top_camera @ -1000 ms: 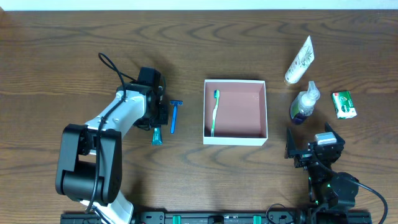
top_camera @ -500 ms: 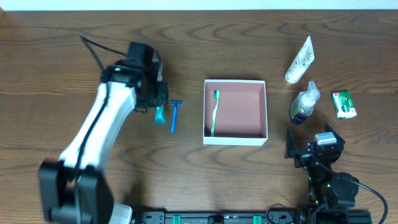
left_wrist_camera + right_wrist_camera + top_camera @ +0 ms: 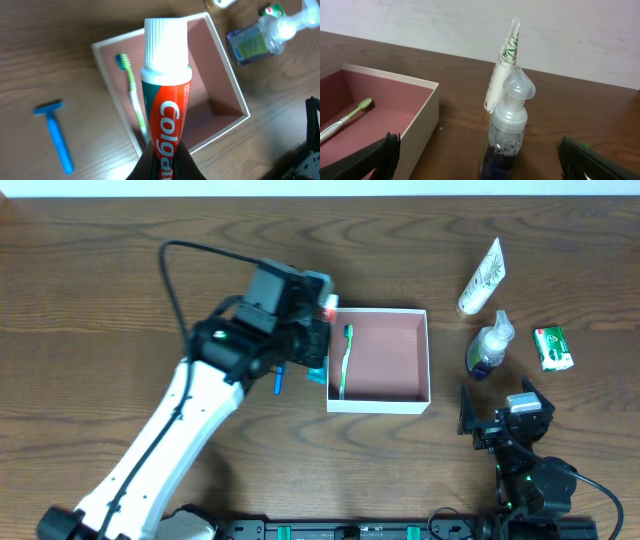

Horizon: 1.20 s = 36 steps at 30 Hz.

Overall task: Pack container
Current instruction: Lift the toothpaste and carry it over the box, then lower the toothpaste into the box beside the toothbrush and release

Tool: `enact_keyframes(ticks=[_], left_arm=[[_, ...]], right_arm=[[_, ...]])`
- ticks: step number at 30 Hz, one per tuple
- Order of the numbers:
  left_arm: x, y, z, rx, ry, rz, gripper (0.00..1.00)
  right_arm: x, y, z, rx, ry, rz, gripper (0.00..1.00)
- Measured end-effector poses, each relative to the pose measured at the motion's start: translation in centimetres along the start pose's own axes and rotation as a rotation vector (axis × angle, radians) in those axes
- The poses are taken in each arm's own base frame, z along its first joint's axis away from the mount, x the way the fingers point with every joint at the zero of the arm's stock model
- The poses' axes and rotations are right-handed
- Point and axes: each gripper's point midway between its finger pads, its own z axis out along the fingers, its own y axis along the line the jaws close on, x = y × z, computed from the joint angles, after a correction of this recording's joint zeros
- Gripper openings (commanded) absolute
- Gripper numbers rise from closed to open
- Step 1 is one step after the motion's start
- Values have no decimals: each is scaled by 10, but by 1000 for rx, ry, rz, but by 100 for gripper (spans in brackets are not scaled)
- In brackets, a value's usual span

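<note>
toothpaste tube, red, green and white plastic with ribbed cap, sits clamped in the left gripper over the shallow square white-walled pink container; right gripper gapes empty.

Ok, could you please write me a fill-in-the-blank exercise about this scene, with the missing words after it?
1. The left gripper is shut on the toothpaste tube, whose cap is ____.
2. The container holds exactly ____ item, a toothbrush.
3. The right gripper, facing the pump bottle, is ____, holding nothing.
Missing words: white; one; open.
</note>
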Motion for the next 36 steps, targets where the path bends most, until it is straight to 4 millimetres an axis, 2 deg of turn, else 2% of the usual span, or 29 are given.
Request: enact_keyframes(ticks=[5,9,13,20,30,36], left_arm=[[9,-11,37,16,71,14,6],[18,-5,66,-5,130,10,6],[16,2,85,-26,136,10,6],[16,6,99,-35,142,-21,6],[5,5,103,-29,97,-36,6],[13,20,119,-91,128,-43,6]], right_arm=[[0,0,0,0,0,0,99],[0,0,0,0,0,0,99],[0,0,0,0,0,0,99],[0,0,0,0,0,0,99],[0,0,0,0,0,0,99],[0,0,0,0,0,0,99]])
